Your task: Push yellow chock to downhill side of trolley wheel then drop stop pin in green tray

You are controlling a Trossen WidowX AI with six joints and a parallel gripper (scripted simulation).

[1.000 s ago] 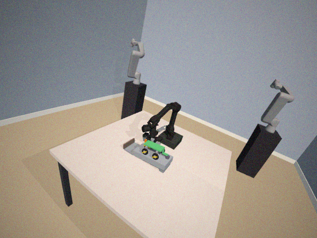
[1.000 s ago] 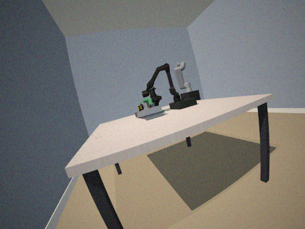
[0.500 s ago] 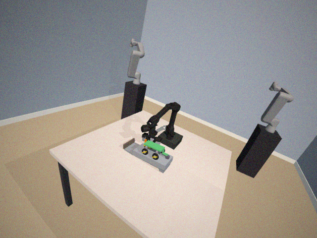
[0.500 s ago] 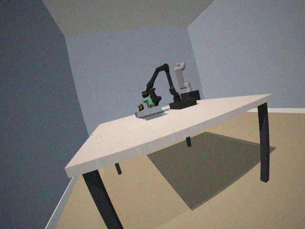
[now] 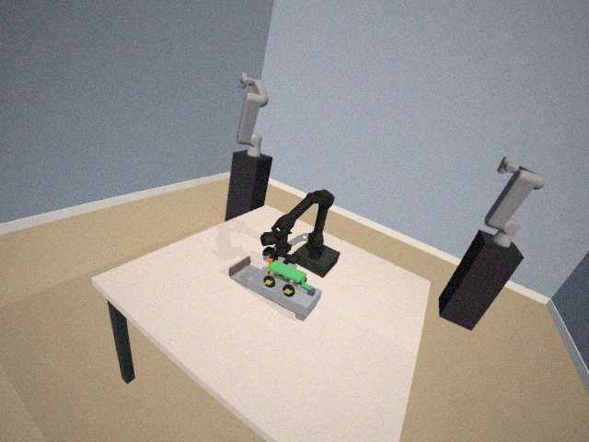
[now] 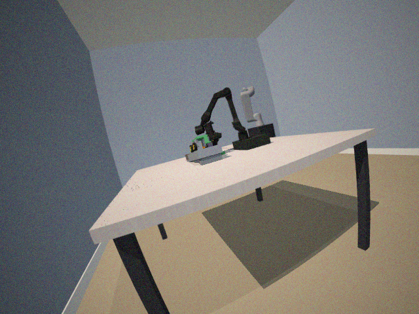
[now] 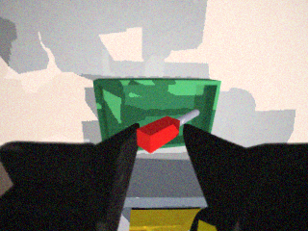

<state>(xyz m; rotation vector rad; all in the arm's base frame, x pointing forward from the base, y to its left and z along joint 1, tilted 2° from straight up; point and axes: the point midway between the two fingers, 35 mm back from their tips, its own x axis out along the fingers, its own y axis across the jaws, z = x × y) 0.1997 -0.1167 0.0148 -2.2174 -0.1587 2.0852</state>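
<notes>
The stop pin's red head (image 7: 158,134) lies between my fingertips in the wrist view, close to the left one, with a small gap to the right one. Its grey shaft points up and right over the green tray (image 7: 156,80); what the pin rests on is unclear. My gripper (image 7: 161,128) is partly open, low beside the ramp. The green trolley (image 5: 286,271) (image 6: 201,138) stands on the grey ramp (image 5: 251,277) (image 6: 204,154) (image 7: 166,178). The yellow chock (image 7: 164,218) shows at the wrist view's bottom edge; its orange handle (image 5: 271,261) stands behind the trolley. Wheel contact is hidden.
The arm's dark base (image 5: 316,259) (image 6: 251,142) stands behind the ramp on the pale table (image 5: 342,361) (image 6: 169,189). A brown end board (image 5: 239,266) rises at the ramp's left end. Two grey arms on dark pedestals (image 5: 248,185) (image 5: 479,280) stand beyond the table.
</notes>
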